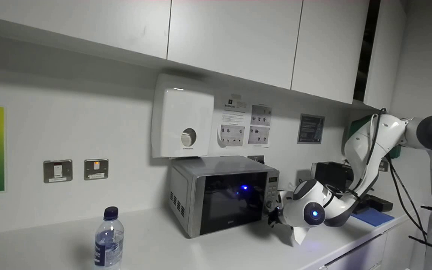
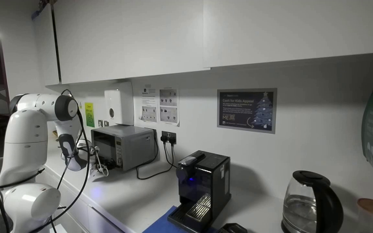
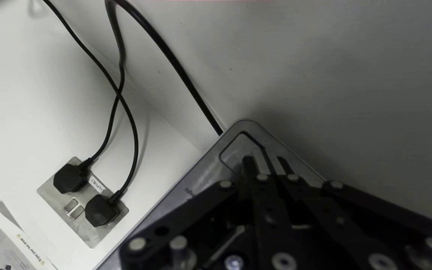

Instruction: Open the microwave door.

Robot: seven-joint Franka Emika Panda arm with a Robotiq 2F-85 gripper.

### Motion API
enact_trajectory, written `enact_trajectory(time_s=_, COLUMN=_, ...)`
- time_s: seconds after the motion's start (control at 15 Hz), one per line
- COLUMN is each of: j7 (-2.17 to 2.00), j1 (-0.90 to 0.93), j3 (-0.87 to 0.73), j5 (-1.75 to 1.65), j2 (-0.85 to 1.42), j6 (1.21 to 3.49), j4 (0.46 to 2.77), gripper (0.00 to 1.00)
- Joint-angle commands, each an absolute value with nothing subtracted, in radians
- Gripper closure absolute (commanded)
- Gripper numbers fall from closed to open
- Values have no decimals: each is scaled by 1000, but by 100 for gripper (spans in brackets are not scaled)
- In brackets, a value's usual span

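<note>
Wrist view, and the black gripper point(image 3: 269, 161) has its fingers pressed together, pale flat tips side by side. They line up over a round-cornered outline on a smooth grey metal panel point(image 3: 203, 183); whether they touch it, I can't tell. Off to the left, 2 chunky black plugs point(image 3: 69, 178) fill a dull metal socket plate point(image 3: 83, 227), their slick cables point(image 3: 135, 146) crossing in loose curves.

In an exterior view, there's the boxy silver microwave point(image 1: 219, 165) on the smooth white counter point(image 1: 156, 243), and the microwave door point(image 1: 234, 198) spans most of its front: a flat sheet of dark glass, silver-grey frame, flush and closed, tossing back blue glints. The glossy, rounded white arm point(image 1: 298, 210) holds the gripper at the lower right corner. Well apart, a clear plastic bottle point(image 1: 110, 243) stands upright under its dark blue cap.

In an exterior view, a shiny black coffee machine point(image 2: 202, 181) squares up partly over a blue mat point(image 2: 160, 221), its metal grille ridged. Near it, a glass kettle point(image 2: 298, 207) swells below a black lid. The microwave door shows here too, partly hidden by the arm.
</note>
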State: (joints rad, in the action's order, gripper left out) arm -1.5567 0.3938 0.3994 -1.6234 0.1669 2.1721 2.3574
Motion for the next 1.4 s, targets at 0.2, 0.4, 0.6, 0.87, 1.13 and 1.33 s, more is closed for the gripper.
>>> enact_trajectory(time_s=0.2, j7=-1645, j1=366, j3=373, j5=-1747, j2=159, j6=2187, j4=2354, gripper=100)
enact_trajectory(time_s=0.4, j7=-1686, j1=361, j3=370, j5=-1790, j2=163, j6=2193, j4=2357, gripper=100)
enact_trajectory(time_s=0.6, j7=-1711, j1=354, j3=364, j5=-1827, j2=170, j6=2200, j4=2355, gripper=100)
enact_trajectory(time_s=0.87, j7=-1727, j1=347, j3=356, j5=-1858, j2=170, j6=2206, j4=2355, gripper=100)
enact_trajectory(time_s=1.13, j7=-1736, j1=337, j3=348, j5=-1884, j2=174, j6=2224, j4=2350, gripper=100)
enact_trajectory(time_s=1.33, j7=-1746, j1=324, j3=343, j5=-1903, j2=176, j6=2246, j4=2348, gripper=100)
